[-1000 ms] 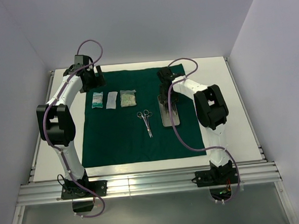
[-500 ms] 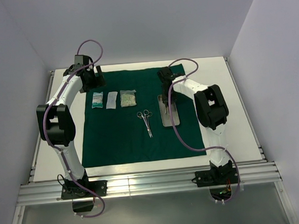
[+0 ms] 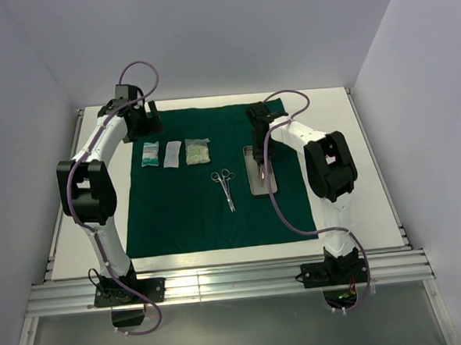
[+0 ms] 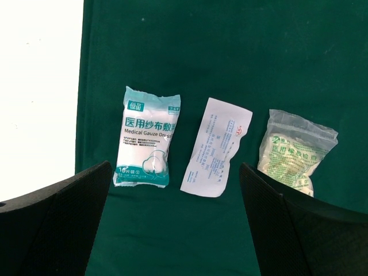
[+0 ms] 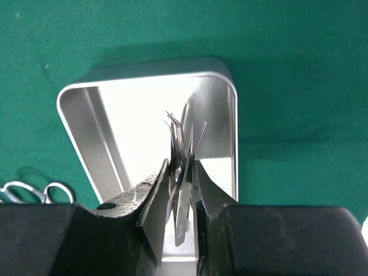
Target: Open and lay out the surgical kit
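Note:
The dark green cloth lies spread flat on the table. Three pale packets lie in a row at its back left; the left wrist view shows the gauze packet, a white one and a greenish one. A scissors-like clamp lies mid-cloth. The steel tray sits to its right. My right gripper is shut on a bundle of steel tweezers, held over the tray. My left gripper is open and empty above the packets.
The white tabletop shows around the cloth, with an aluminium rail along the near edge. Grey walls close in the left, back and right. The clamp's finger rings show at the left edge of the right wrist view.
My right gripper has shifted slightly right and back over the tray, with the tweezers in it. The left arm has not moved.

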